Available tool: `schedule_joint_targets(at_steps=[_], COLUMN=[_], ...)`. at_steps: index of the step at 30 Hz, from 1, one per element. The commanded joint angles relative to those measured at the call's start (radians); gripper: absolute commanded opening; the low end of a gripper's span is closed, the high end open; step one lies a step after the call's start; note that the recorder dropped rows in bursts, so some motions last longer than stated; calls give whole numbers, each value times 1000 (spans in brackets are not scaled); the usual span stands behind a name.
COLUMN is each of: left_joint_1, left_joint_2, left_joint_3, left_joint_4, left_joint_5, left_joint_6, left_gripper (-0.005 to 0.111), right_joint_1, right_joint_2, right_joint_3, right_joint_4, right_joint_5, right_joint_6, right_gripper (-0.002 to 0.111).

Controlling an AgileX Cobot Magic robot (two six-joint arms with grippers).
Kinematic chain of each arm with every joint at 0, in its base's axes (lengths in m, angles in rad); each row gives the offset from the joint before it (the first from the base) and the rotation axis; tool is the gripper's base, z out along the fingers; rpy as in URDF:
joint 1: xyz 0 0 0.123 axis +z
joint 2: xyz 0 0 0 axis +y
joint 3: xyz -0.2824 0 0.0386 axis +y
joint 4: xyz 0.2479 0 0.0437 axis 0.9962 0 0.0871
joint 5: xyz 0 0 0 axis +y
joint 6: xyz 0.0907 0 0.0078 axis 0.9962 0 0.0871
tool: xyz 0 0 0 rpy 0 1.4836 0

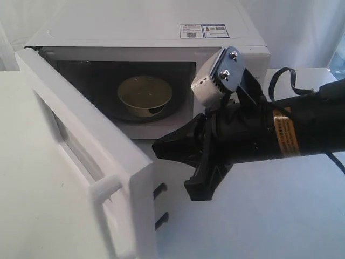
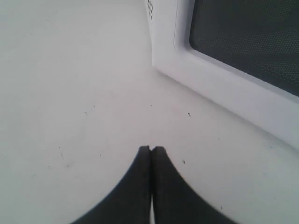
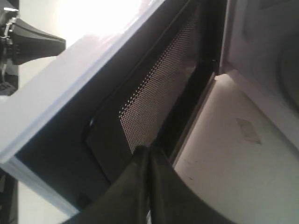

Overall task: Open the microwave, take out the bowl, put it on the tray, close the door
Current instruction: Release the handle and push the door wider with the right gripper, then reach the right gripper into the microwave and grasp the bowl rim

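Note:
The white microwave (image 1: 145, 32) stands at the back with its door (image 1: 81, 156) swung wide open toward the front left. The bar handle (image 1: 105, 189) faces outward. The cream-white bowl (image 1: 144, 95) sits inside the dark cavity. My right gripper (image 1: 155, 147) (image 3: 148, 150) is shut and empty. It hovers just in front of the cavity opening, with its tips close to the door's inner mesh window (image 3: 154, 107). My left gripper (image 2: 151, 149) is shut and empty, well above the white table beside the door's outer window (image 2: 247, 42). It does not show in the exterior view. The tray is out of view.
The white table (image 1: 269, 216) stretches in front of and to the right of the microwave. The table top (image 3: 233, 158) shows pale past my right fingers. A black cable (image 1: 280, 75) loops behind the right arm. A dark arm part (image 3: 28, 39) shows beyond the door's edge.

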Motion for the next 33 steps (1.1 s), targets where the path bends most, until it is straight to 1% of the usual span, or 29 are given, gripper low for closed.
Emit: schedule_joint_targets(at_steps=[1,6,8,16,18,23,25,26,30,33], left_joint_1=[1,1,1,1,1,1,1,1,1,1], left_joint_2=[-5,-5,-5,-5,-5,-5,-5,-5,-5,-5], left_joint_3=[4,4,4,4,4,4,4,4,4,4], left_joint_4=[-9,-9,-9,-9,-9,-9,-9,-9,-9,-9], left_joint_5=[0,0,0,0,0,0,0,0,0,0], left_joint_6=[-2,-2,-2,-2,-2,-2,-2,-2,-2,-2], left_gripper=[0,0,0,0,0,0,0,0,0,0], right_joint_1=[24,104,135,183,195,230,248,257,281,281], right_joint_2=[-5,-5,-5,59,93,203,240,261,339,394], right_joint_3=[8,8,8,-30,-53,-110,-133,-147,-204,-252], right_joint_4=[34,92,99,99,82,69,69,69,69,69], right_joint_5=[-63,-61,-51,155,225,418,506,554,709,754], right_joint_6=[3,-52,-109,-290,-347,-521,-571,-595,-700,-783], right_gripper=[0,0,0,1,6,30,35,37,37,37])
